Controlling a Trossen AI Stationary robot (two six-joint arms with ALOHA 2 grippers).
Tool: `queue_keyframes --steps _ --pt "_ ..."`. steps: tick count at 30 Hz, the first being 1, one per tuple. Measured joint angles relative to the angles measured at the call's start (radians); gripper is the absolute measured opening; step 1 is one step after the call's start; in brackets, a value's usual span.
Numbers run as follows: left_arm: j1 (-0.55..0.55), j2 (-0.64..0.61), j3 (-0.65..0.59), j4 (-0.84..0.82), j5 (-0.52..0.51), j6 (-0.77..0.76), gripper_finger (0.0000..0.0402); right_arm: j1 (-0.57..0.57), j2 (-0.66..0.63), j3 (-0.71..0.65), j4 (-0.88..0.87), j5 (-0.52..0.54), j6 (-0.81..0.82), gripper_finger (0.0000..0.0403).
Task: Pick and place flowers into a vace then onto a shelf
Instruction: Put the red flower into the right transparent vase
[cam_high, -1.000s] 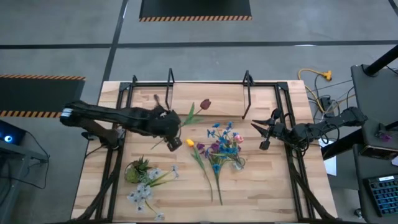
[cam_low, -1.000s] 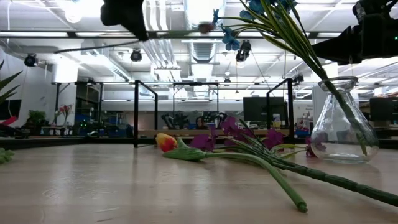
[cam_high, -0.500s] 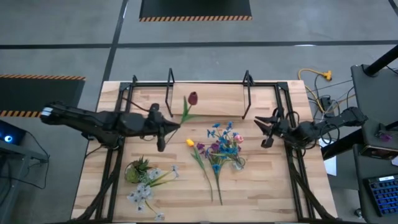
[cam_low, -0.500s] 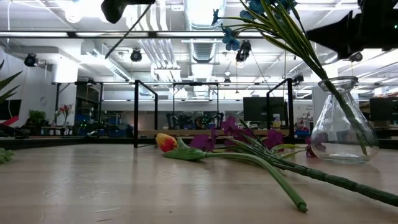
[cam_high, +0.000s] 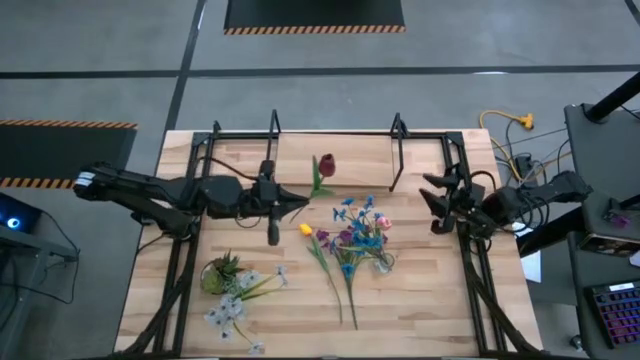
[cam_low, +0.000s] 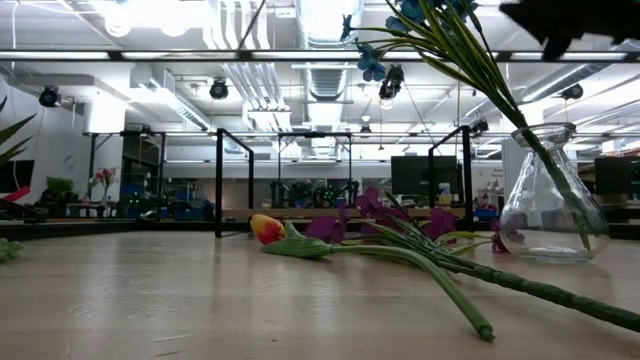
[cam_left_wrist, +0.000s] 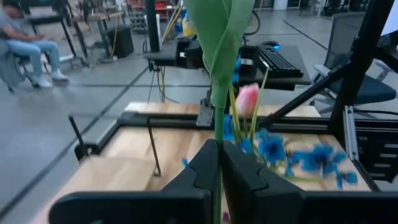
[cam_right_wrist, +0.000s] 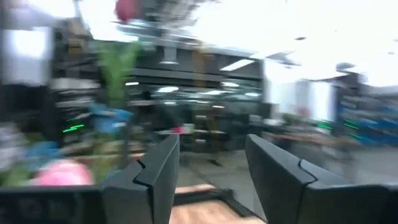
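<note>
My left gripper is over the table's left middle, shut on a dark red flower. Its head and green leaf rise past the fingers. My right gripper hovers open and free at the table's right side, beyond the vace. The clear vace stands on the table with blue and pink flowers in it. A yellow flower and purple flowers lie flat on the wood beside it. I cannot tell the shelf's board from the tabletop. My left gripper pinches the dark red flower's green stem between its two fingers, below the leaf. The fingers reach in about level from the table's left and lie across the stem. The flower is lifted clear of the table, and its head stands above the fingers.
A squat leafy potted plant and white flowers lie at the near left. Black metal loops stand at the far edge. Black frame rails run along both sides. A seated person shows in the room beyond.
My left gripper has risen and tipped from pointing down to about level, still shut. The dark red flower has swung from lying slantwise to standing up above the fingers. My right gripper has risen, tipped upward and opened wider.
</note>
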Motion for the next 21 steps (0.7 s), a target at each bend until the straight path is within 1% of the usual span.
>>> queue_keyframes --steps 2,4,7,11,12,16,18,21 --pt "0.000 0.041 0.054 -0.008 0.002 0.026 0.0000 0.001 0.016 0.049 -0.066 -0.105 0.038 0.0178" --pt "0.001 0.080 0.107 -0.019 0.002 0.047 0.0000 0.001 0.042 0.106 -0.128 -0.168 0.067 0.0179" --pt "0.001 0.139 0.178 -0.037 0.003 0.082 0.0000 0.001 0.093 0.184 -0.192 -0.176 0.074 0.0187" --pt "0.001 0.212 0.278 -0.087 0.006 0.104 0.0000 0.001 0.184 0.281 -0.208 -0.182 0.047 0.0201" --pt "0.001 0.230 0.307 -0.116 0.005 0.104 0.0000 0.001 0.204 0.305 -0.214 -0.205 0.036 0.0204" --pt "0.001 0.298 0.403 -0.172 0.005 0.104 0.0000 0.002 0.293 0.382 -0.221 -0.363 -0.030 0.0205" --pt "0.001 0.325 0.442 -0.188 0.005 0.104 0.0000 0.002 0.342 0.415 -0.222 -0.386 -0.064 0.0206" --pt "0.008 0.359 0.496 -0.244 0.006 0.104 0.0000 -0.001 0.421 0.465 -0.221 -0.377 -0.110 0.0215"
